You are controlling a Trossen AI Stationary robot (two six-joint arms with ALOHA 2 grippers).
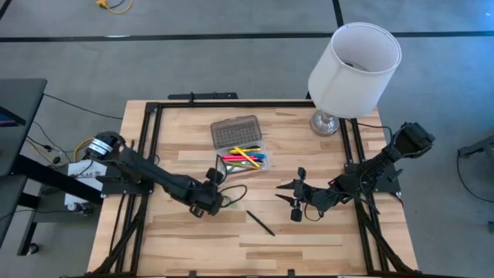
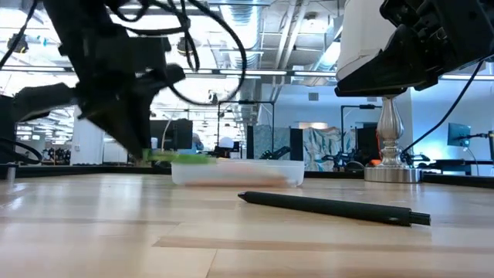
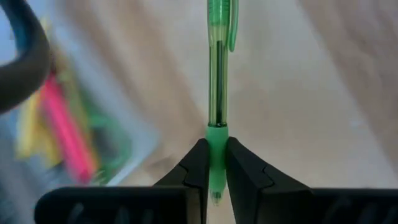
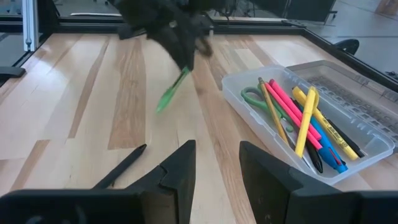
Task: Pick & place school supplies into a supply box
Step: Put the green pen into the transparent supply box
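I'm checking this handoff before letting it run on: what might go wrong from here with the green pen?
The left gripper pinches the green pen near one end only, so most of its length sticks out; it may swing or slip. The supply box already holds scissors and several pens, so the green one might land across them or on the rim. The black pen lying loose on the table could get knocked.
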